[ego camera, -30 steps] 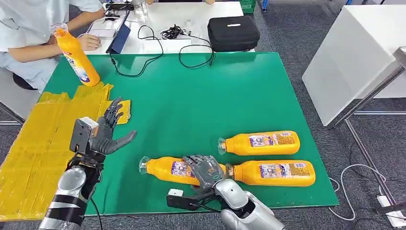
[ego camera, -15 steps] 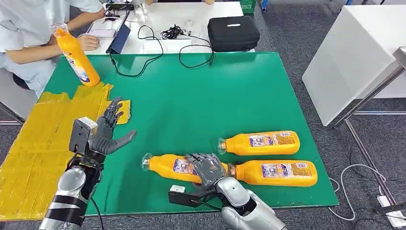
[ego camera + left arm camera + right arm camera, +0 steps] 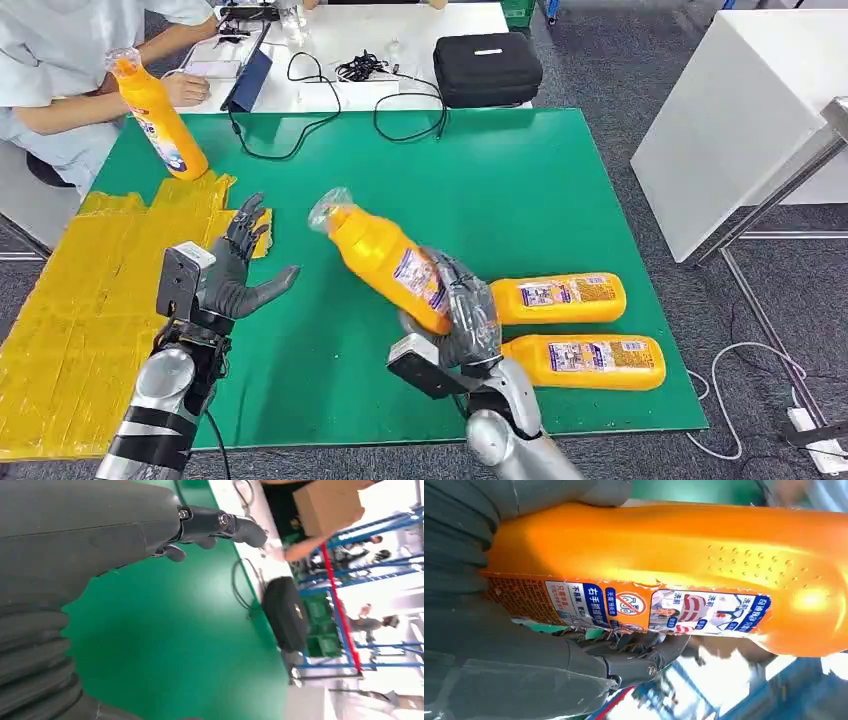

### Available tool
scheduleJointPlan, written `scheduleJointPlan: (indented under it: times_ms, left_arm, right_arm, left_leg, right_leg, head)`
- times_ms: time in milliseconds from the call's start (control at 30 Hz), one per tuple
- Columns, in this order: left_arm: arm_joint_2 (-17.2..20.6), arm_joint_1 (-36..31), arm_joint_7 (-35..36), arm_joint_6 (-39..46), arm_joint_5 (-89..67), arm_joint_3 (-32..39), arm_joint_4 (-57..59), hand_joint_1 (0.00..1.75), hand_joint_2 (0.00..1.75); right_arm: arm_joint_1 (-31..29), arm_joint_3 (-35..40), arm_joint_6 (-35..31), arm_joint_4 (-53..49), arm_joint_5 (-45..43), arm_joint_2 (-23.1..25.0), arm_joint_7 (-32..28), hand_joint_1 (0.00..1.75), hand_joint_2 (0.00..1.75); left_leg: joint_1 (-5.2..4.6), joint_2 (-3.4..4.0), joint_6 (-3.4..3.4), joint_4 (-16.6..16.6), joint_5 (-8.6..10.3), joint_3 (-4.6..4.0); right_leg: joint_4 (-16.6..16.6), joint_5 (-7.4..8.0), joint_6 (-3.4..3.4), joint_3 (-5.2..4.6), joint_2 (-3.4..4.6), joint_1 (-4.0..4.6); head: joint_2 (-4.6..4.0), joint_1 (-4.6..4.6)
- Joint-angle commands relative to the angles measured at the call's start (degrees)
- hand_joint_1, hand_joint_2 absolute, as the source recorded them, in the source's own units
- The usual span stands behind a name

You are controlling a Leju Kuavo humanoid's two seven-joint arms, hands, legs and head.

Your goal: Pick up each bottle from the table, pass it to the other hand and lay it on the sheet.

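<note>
Our right hand [image 3: 462,318] grips an orange bottle [image 3: 385,257] tilted above the green tabletop [image 3: 520,190], fingers wrapped around it; our left hand [image 3: 236,275] waits nearby, fingers spread wide, holding nothing.

Bright orange bottle [image 3: 385,262] with a blue, white and red label, dark grey right hand [image 3: 468,318], green table [image 3: 480,190], yellow sheet [image 3: 80,300].
</note>
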Motion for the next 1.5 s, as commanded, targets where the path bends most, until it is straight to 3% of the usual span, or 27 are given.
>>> scheduleJointPlan:
  times_ms: [33,133,300,433,600,1067,1500]
  left_arm:
    - [-1.3,-5.6,-0.3,0.8,2.1,-4.7,4.7,0.00,1.75]
    - [-1.3,-5.4,-0.4,0.9,2.2,-4.8,4.6,0.00,1.75]
    - [-1.6,-5.3,-1.1,3.1,5.1,-5.0,3.4,0.00,1.75]
    - [0.9,-5.6,2.3,-7.2,14.4,-7.3,3.4,0.00,1.75]
    - [3.9,-8.7,4.9,-15.6,19.0,-12.6,3.2,0.00,1.75]
    - [4.5,-9.7,5.1,-16.6,19.4,-15.9,1.3,0.00,1.75]
    - [4.3,-10.7,2.9,-17.3,20.0,-17.5,0.8,0.00,1.75]
  right_arm:
    - [-0.6,-10.9,-0.4,-4.9,-11.5,4.1,-8.6,1.75,1.75]
    - [-0.3,-11.2,-0.3,-5.5,-12.8,4.3,-9.2,1.75,1.75]
    - [1.2,-15.4,1.5,-12.7,-26.4,5.0,-17.1,1.75,1.75]
    - [3.6,-16.9,1.8,-17.1,-27.8,4.2,-18.8,1.75,1.75]
    - [3.6,-17.7,2.0,-14.0,-27.0,3.8,-20.0,1.75,1.75]
    - [1.0,-14.2,1.2,-8.8,-22.1,3.8,-20.1,1.75,1.75]
    - [-5.4,-1.1,-0.3,7.4,-8.8,5.9,-16.8,1.75,1.75]
  left_leg:
    - [0.04,-0.20,-0.10,0.1,-0.10,0.28]
    - [0.02,-0.12,-0.07,0.0,-0.07,0.23]
    - [0.01,-0.13,-0.07,0.0,-0.09,0.21]
    - [0.04,-0.17,-0.08,0.0,-0.15,0.32]
    - [0.03,-0.13,-0.08,0.0,-0.08,0.24]
    - [0.05,0.06,-0.08,0.0,-0.13,0.31]
    - [0.05,0.16,-0.07,0.0,-0.05,0.15]
  right_leg:
    - [0.1,-0.16,-0.03,0.35,-0.28,0.05]
    - [0.0,-0.10,-0.04,0.27,-0.18,0.03]
    - [0.0,-0.14,-0.02,0.25,-0.23,0.02]
    - [0.0,-0.20,-0.02,0.39,-0.27,0.05]
    - [0.0,-0.11,-0.03,0.31,-0.19,0.04]
    - [0.0,-0.09,-0.03,0.35,-0.01,0.06]
    - [0.0,0.01,-0.03,0.17,0.10,0.06]
  head:
    - [0.00,0.00]
    - [0.00,0.02]
    - [0.00,0.00]
    - [0.00,0.00]
    - [0.00,0.00]
    - [0.00,0.00]
    - [0.00,0.00]
